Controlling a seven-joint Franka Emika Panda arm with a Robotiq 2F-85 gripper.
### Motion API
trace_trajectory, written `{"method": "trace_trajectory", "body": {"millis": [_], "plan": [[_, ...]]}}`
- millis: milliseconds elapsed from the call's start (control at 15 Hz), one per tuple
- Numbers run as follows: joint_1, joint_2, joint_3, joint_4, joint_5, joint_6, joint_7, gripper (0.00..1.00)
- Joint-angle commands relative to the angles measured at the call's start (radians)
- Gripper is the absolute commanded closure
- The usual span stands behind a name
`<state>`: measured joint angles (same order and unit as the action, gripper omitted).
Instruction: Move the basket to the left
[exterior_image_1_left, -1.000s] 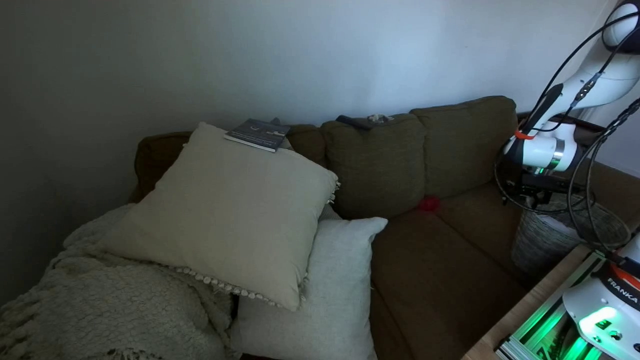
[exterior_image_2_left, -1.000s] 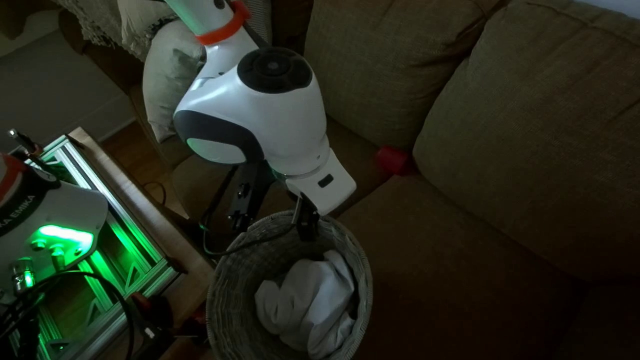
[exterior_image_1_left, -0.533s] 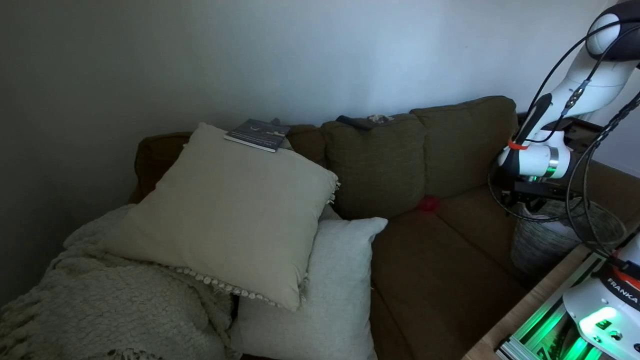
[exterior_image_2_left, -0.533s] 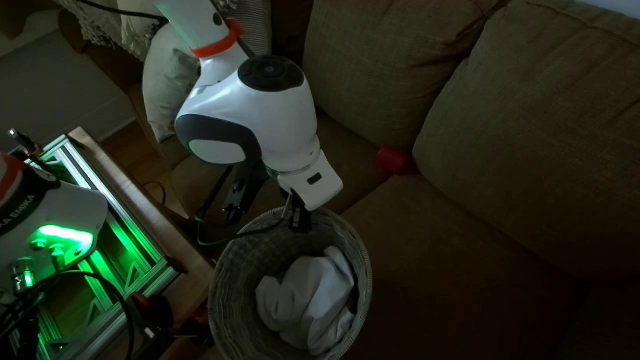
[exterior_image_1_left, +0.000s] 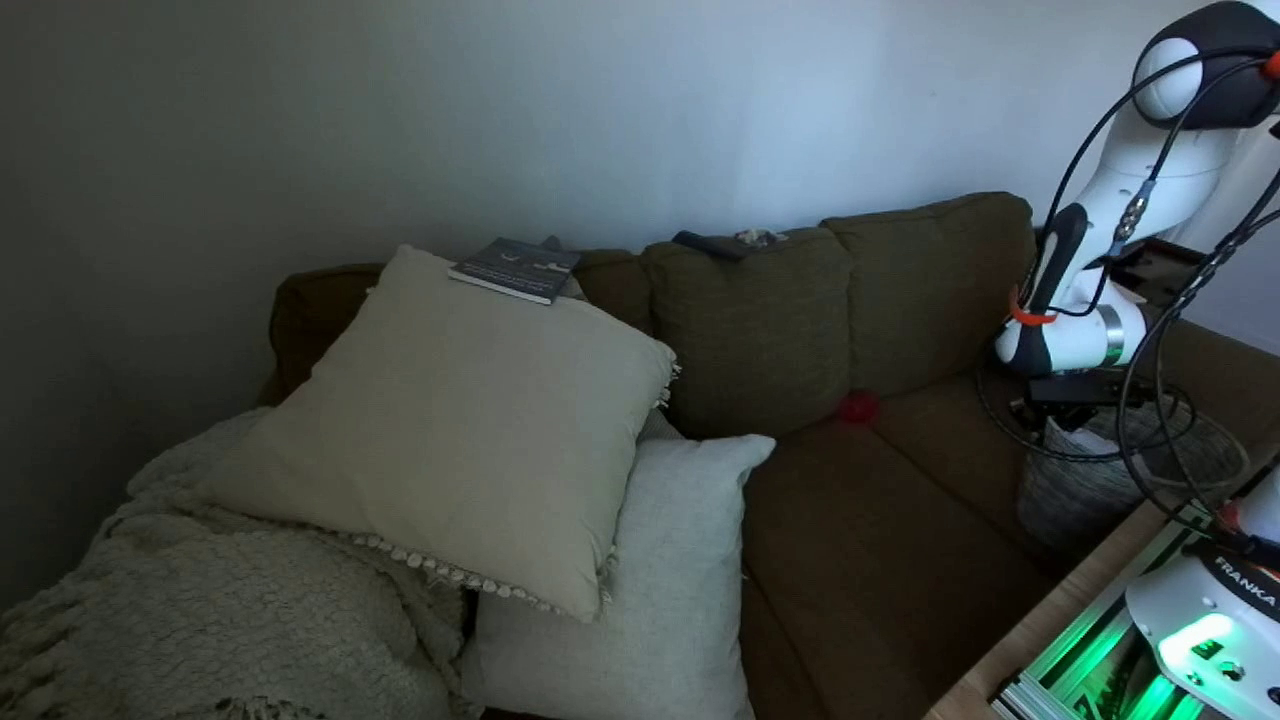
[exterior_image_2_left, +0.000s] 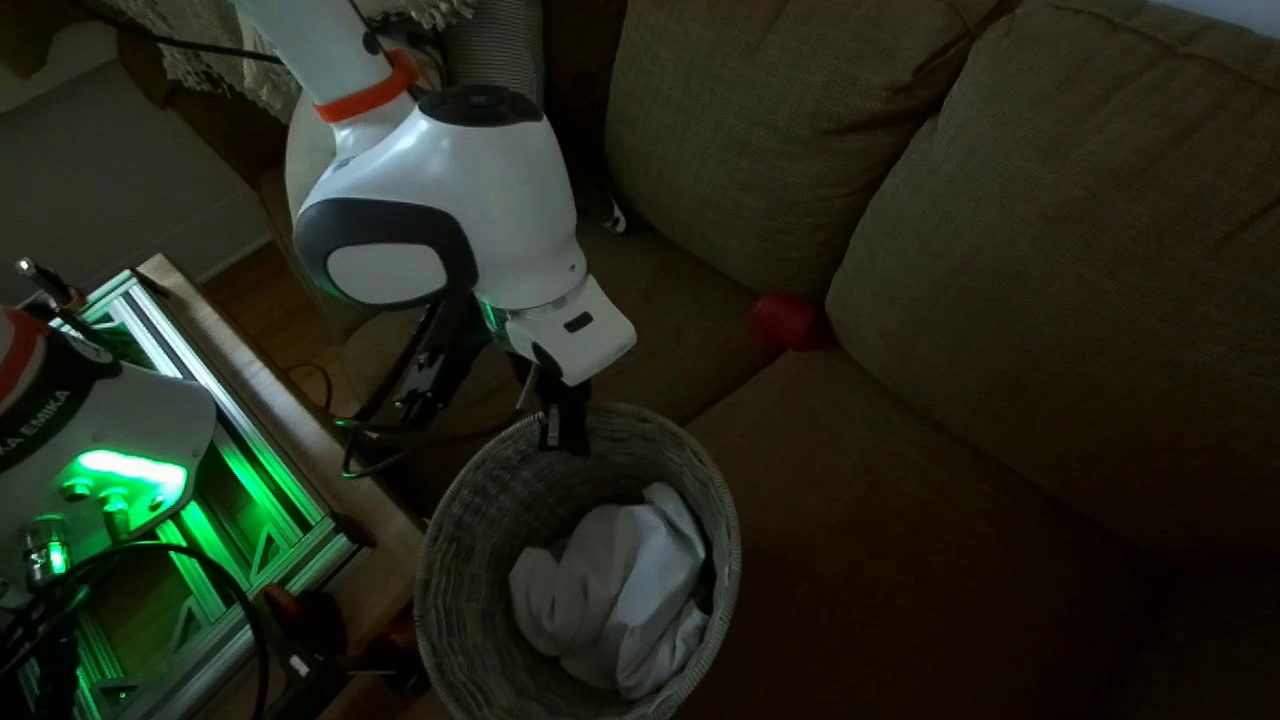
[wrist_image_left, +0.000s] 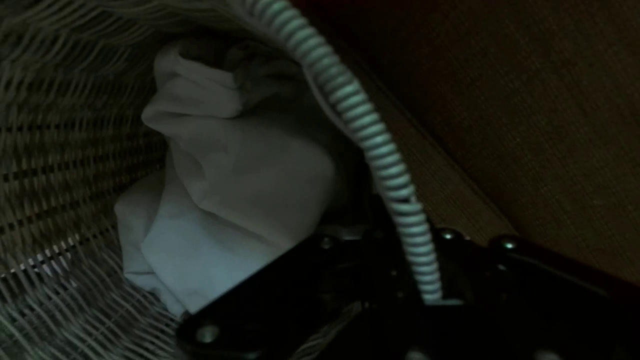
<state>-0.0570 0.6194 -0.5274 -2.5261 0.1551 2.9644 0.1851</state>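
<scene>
The basket is a round, woven grey bucket standing on the sofa beside the robot's base, with a crumpled pale cloth inside. In an exterior view the basket is partly covered by the arm and cables. My gripper is at the basket's rim, on the side towards the pillows. In the wrist view the coiled rim runs down between the dark fingers of the gripper, which look shut on it, one on the inner side and one outside. The fingertips themselves are hard to make out in the dark.
Brown sofa seat stretches from the basket to two pale pillows. A red object lies against the back cushions. The wooden table with the robot's base stands close beside the basket. Black cables hang around the wrist.
The arm has moved towards the pillow side and the jaws have closed at the rim. The basket has shifted very slightly the same way.
</scene>
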Motion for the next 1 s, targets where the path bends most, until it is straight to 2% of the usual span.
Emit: {"method": "trace_trajectory", "body": {"millis": [0,133,267,467,600,733,933], "plan": [[0.102,-0.007,-0.072,-0.049,-0.079,0.018,0.023,0.97],[0.191,-0.020,-0.137,-0.067,-0.161,0.008,-0.016,0.97],[0.352,-0.020,-0.235,-0.097,-0.245,-0.010,0.044,0.97],[0.552,-0.013,-0.334,-0.096,-0.417,-0.044,0.154,0.97],[0.696,0.006,-0.350,-0.076,-0.503,-0.086,0.252,0.97],[0.844,0.006,-0.355,-0.061,-0.542,-0.136,0.300,0.97],[1.043,0.002,-0.346,-0.049,-0.528,-0.165,0.286,0.97]]}}
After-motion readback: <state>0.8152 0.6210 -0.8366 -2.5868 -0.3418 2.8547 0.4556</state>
